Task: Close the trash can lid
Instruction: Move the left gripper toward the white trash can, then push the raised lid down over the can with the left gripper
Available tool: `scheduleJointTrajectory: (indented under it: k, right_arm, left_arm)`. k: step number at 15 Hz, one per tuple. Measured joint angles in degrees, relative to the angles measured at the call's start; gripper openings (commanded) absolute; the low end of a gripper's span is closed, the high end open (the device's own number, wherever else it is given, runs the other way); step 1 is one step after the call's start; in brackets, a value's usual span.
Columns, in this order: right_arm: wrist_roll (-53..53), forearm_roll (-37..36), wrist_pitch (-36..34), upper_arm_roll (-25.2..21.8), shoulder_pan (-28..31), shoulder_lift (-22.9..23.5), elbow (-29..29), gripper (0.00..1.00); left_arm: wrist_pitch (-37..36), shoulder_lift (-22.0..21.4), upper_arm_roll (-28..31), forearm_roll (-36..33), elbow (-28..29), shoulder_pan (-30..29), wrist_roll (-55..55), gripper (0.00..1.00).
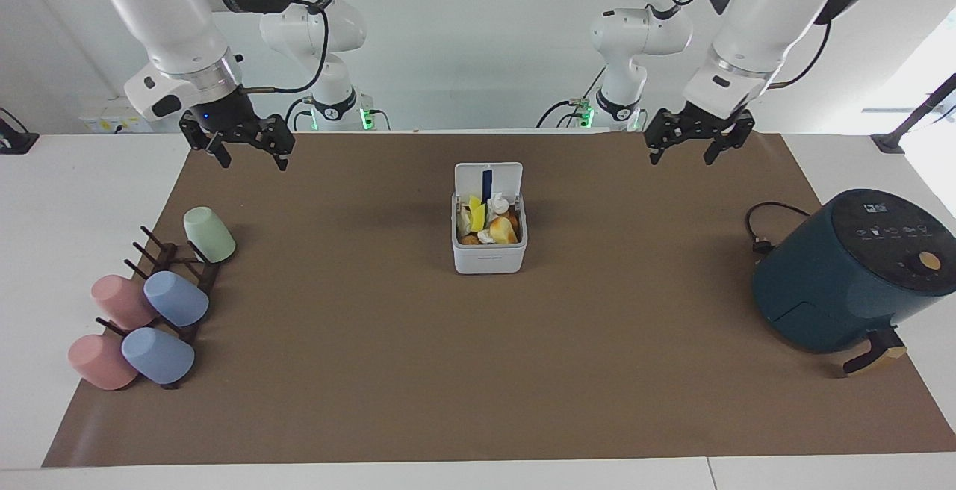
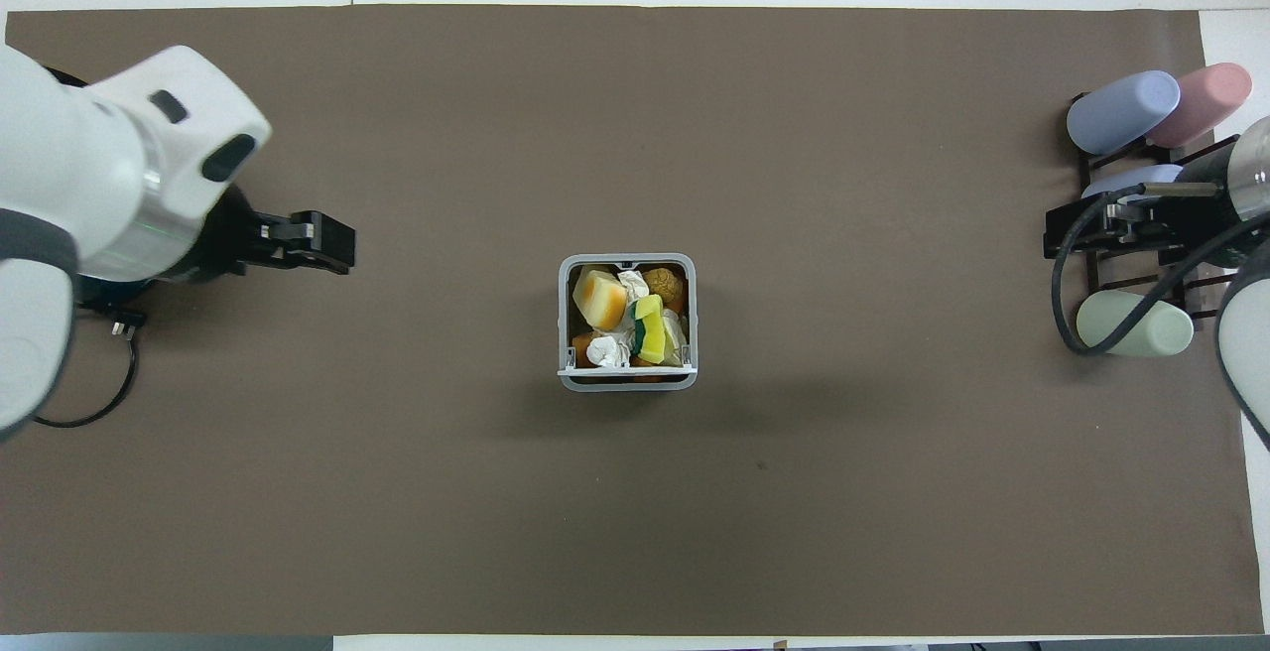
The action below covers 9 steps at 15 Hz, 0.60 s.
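The white trash can (image 1: pixel 489 257) stands mid-table on the brown mat, full of scraps. It also shows in the overhead view (image 2: pixel 627 259). Its lid (image 1: pixel 488 175) stands upright and open on the side nearer the robots, blue strip showing. From overhead the lid (image 2: pixel 625 370) is seen edge-on. My left gripper (image 1: pixel 680 157) is open and empty, up in the air over the mat toward the left arm's end, well apart from the can; overhead it (image 2: pixel 332 244) is level with the can. My right gripper (image 1: pixel 254 161) is open and empty over the mat's right-arm end (image 2: pixel 1057 234).
A dark teal air fryer (image 1: pixel 844 273) with a black cord (image 1: pixel 762 232) sits at the left arm's end. A rack of pastel cups (image 1: pixel 149 303) lies at the right arm's end, also seen overhead (image 2: pixel 1131 195). The brown mat (image 1: pixel 478 370) covers the table.
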<state>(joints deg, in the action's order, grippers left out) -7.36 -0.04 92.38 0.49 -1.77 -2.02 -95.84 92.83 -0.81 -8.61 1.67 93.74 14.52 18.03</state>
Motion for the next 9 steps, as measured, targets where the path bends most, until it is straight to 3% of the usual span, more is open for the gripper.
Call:
scheduleJointTrajectory:
  k: [1,5,9]
  right_arm:
    - [0.0,0.0,0.0,0.0,0.0,0.0,0.0,1.00]
    - [0.0,0.0,0.0,0.0,0.0,0.0,0.0,1.00]
    - [0.0,0.0,0.0,0.0,0.0,0.0,0.0,1.00]
  left_arm:
    - [0.8,-0.1,-0.1,0.0,1.0,3.5,3.1,0.00]
    - [5.7,-1.9,-0.6,0.7,8.5,15.4,10.8,0.00]
    - [10.3,-3.8,-0.5,3.0,14.4,21.3,12.7,0.00]
